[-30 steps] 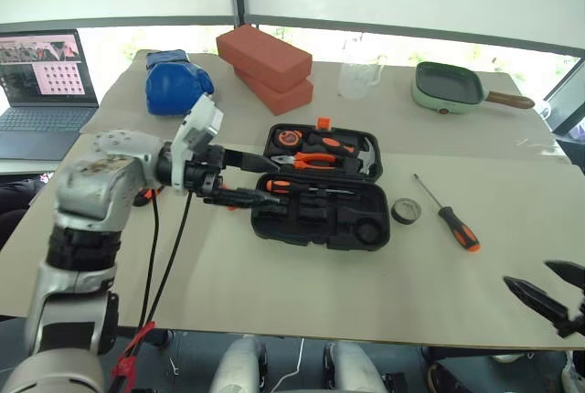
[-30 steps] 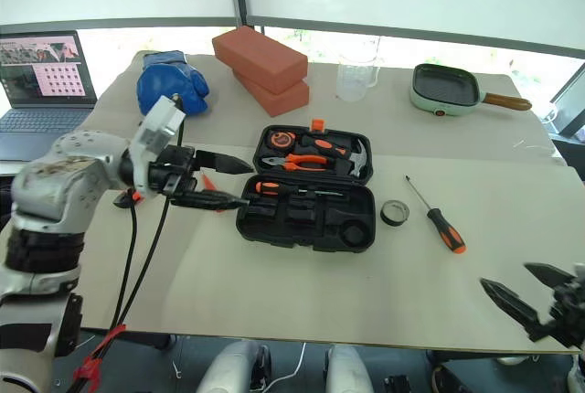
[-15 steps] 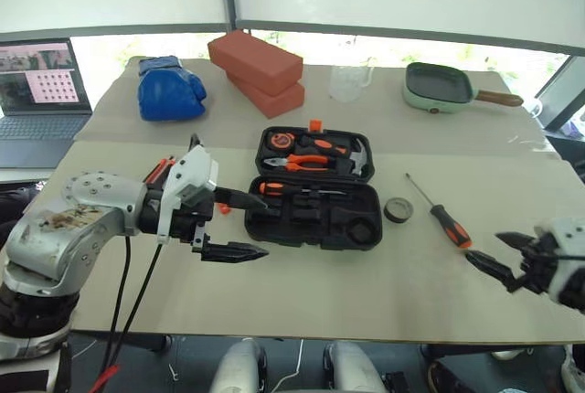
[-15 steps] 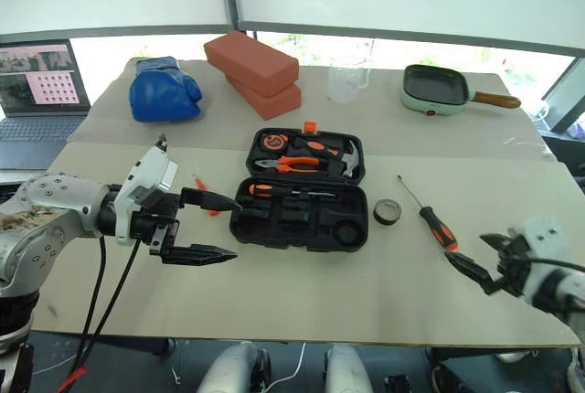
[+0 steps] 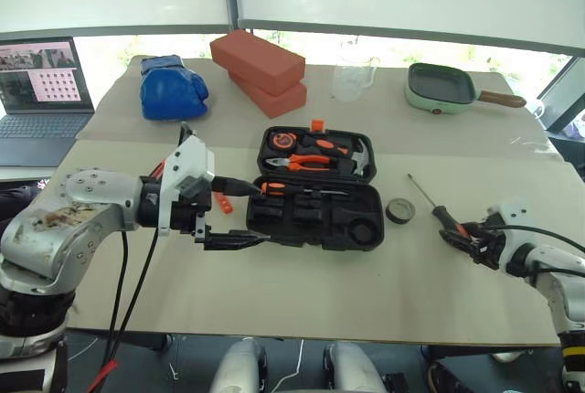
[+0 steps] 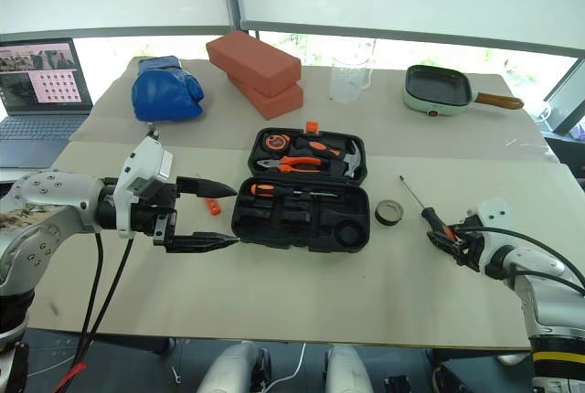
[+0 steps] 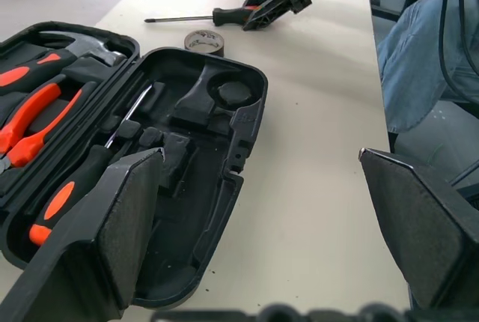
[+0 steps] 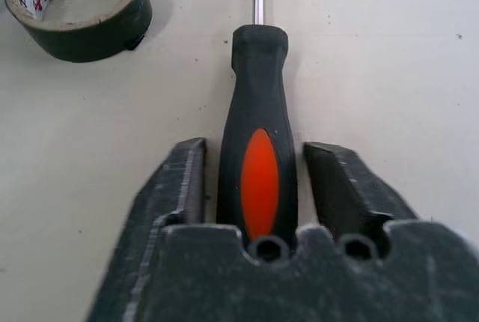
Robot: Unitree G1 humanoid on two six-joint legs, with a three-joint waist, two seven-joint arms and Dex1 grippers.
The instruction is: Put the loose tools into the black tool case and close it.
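Tabletop [image 5: 302, 283]: right gripper [image 8: 254, 161] jaws straddle the screwdriver [image 8: 259, 165] handle (wrist view); left gripper [image 6: 224, 215] gapes empty.

The left arm reaches in from the table's left side, forearm bent across toward the middle, its wrist turned so the left gripper [image 5: 239, 215] points to the robot's right and slightly downward. Its two black fingers [image 7: 112, 225] stand spread wide, one above the other, with nothing between them. The right arm stretches forward low over the table's right edge, and the right gripper [image 8: 258, 176] points ahead and down, its fingers [image 8: 179, 180] narrowed to either side of a screwdriver handle [image 8: 258, 165].
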